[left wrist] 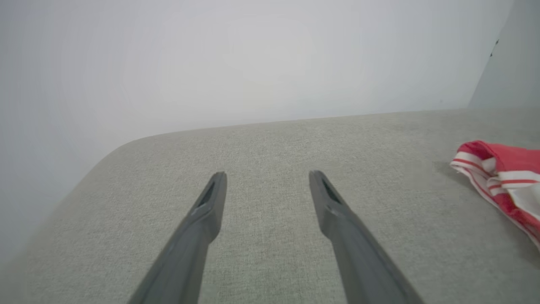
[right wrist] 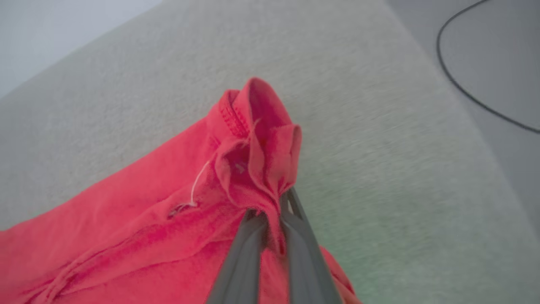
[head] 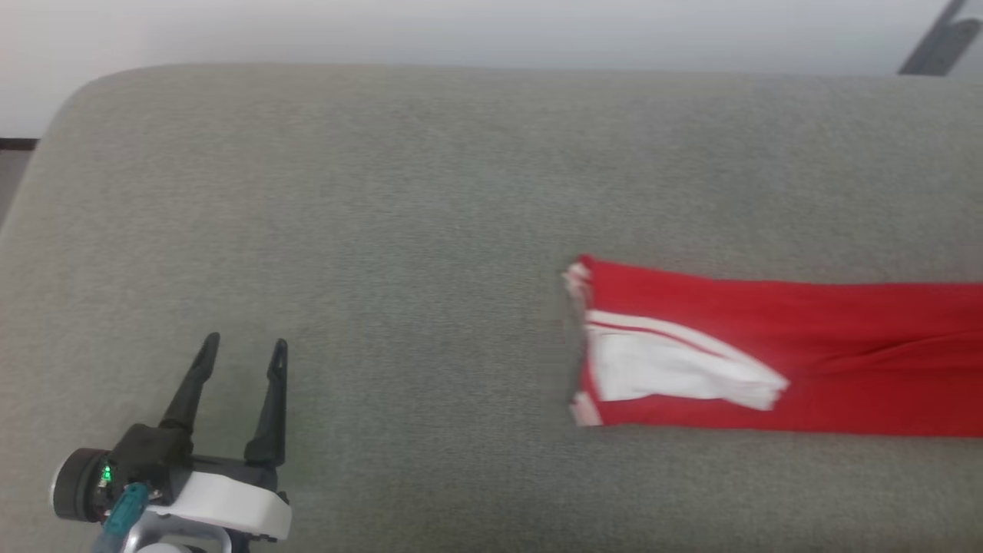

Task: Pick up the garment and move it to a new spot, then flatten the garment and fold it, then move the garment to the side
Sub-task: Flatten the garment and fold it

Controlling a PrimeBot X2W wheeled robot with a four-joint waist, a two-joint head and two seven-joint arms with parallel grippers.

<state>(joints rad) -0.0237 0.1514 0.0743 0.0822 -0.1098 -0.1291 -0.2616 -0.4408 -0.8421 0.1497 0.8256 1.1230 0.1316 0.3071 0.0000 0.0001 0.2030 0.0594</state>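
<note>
So the garment [head: 806, 369] is lying stretched out on the right half of the grey padded surface [head: 384, 192], running off the right edge of the head view. Its inner end is showing a white panel [head: 660, 369] and red-and-white striped trim [left wrist: 468, 162] along the edge. The right hand [right wrist: 273, 209] is pinching a bunched-up fold of the red cloth, with its fingers squeezed together on it. That pinched bit is sticking up in a little peak above the fingertips in the right wrist view. A thin white thread [right wrist: 198, 185] is dangling off a seam right beside the peak. The left hand [head: 246, 341] is hanging over bare upholstery at the lower left, fingers spread wide and gripping nothing, well apart from the garment. In the left wrist view the striped end is sitting off to the right of that hand [left wrist: 267, 175]. Past the far edge of the surface a plain pale wall [left wrist: 211, 63] is showing. In the right wrist view a dark cable [right wrist: 464, 90] is curving across the floor [right wrist: 498, 50] beyond the surface's edge.
</note>
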